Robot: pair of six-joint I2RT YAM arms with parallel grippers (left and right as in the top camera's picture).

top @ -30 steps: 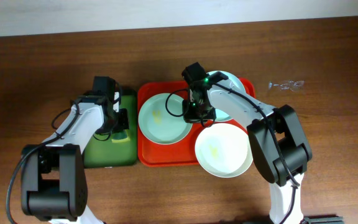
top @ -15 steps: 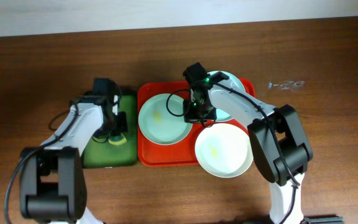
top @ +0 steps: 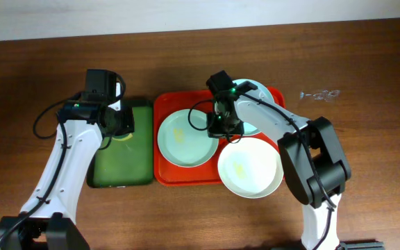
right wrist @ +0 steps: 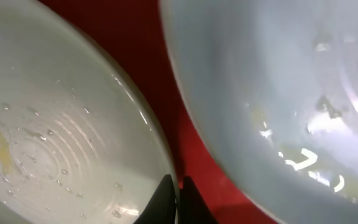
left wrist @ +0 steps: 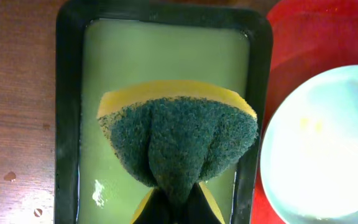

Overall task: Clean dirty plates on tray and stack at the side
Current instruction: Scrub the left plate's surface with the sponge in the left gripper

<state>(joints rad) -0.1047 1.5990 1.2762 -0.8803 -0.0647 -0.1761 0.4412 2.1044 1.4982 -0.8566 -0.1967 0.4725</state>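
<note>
Three plates are counted: one pale mint plate (top: 182,139) at the left of the red tray (top: 186,175), a second mint plate (top: 262,94) at its far right, largely hidden under the right arm, and one white plate (top: 250,168) at the near right, overlapping the tray's rim. Two trays are counted, the red one and a dark green tray (top: 120,163) just to its left. One sponge (left wrist: 179,140) is seen.

Step in hand, as judged: start of wiping the left mint plate. The sponge is pinched and folded in the left gripper (left wrist: 178,196) and is held over the green tray, in which a film of liquid is visible. The right gripper (right wrist: 176,183) is closed on the right rim of the left mint plate, apparently to steady it. Yellow smears are noted on this plate and on the white one.

Next move, as judged: the sponge is to be carried right, over the tray rims, and pressed onto the smear while the rim grip is kept. No plate is stacked at the side yet.
</note>
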